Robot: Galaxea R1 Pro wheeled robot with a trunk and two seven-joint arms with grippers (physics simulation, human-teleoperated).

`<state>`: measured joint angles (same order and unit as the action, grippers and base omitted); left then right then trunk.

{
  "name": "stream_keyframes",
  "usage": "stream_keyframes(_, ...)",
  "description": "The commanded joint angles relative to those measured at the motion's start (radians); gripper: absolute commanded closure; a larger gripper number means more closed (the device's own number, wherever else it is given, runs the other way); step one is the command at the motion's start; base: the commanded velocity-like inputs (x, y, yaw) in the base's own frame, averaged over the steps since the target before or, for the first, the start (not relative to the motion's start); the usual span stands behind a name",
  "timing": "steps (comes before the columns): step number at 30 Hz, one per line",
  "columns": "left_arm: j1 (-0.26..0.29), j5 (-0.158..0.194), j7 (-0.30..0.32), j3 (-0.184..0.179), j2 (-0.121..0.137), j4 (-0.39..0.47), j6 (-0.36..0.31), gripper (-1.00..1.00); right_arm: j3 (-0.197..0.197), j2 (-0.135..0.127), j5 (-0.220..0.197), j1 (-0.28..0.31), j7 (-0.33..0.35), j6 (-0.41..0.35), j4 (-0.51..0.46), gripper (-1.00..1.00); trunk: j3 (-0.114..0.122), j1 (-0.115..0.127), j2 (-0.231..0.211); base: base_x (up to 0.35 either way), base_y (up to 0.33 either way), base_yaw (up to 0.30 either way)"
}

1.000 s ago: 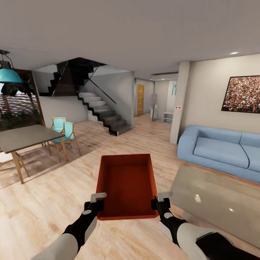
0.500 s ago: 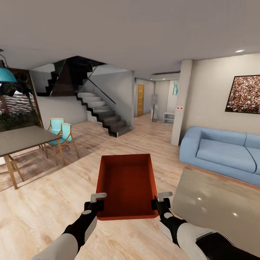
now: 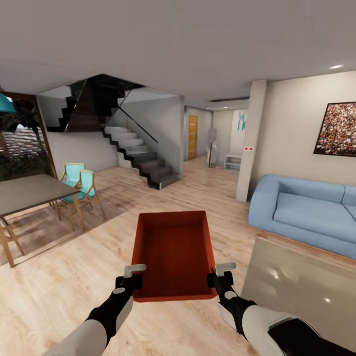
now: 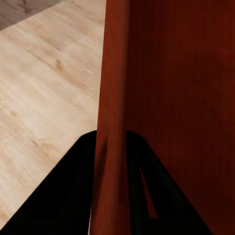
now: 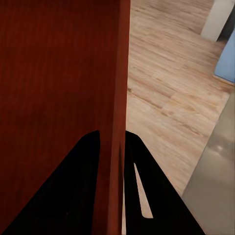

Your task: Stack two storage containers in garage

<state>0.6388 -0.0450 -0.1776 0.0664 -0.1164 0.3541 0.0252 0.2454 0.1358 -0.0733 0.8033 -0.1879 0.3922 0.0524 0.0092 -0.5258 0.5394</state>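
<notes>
**A:** What's the step in hand, and how should it go?

**B:** I judge it as carrying. One storage container is held over the wood-plank floor of the living room, in front of the robot, open top up. The left gripper is clamped on its near-left wall, one finger on each side of the wall, and the right gripper is clamped the same way on the near-right wall.

**A:** So what matters most?

**B:** Keep both grips level with each other so the thin walls don't twist or slip out. Steer the base between the glass-topped bench on the right and the dining table on the left. The hallway far ahead, past the staircase, looks like the open way, though I cannot tell where the garage lies.

**A:** Count things for me.

**B:** One container in sight, of the two needed. Two grippers, both clamped on it. One blue sofa at the right, two turquoise chairs by the table, one framed picture on the right wall.
</notes>
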Motion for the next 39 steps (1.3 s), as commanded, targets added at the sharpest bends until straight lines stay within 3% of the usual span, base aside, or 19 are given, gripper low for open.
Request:
stream_keyframes(1, -0.001, -0.006, -0.029, 0.007, 0.047, -0.003, 0.002, 1.0, -0.058, 0.001, -0.01, 0.002, -0.005, 0.008, -0.028, 1.0, 0.0, -0.001, 0.001, 0.324, 0.0, 0.0)
stream_keyframes(39, -0.001, -0.005, -0.029, 0.007, 0.056, -0.015, 0.002, 1.0, -0.058, 0.001, -0.014, 0.002, -0.004, 0.008, -0.028, 1.0, 0.0, -0.001, 0.001, 0.324, 0.0, 0.0)
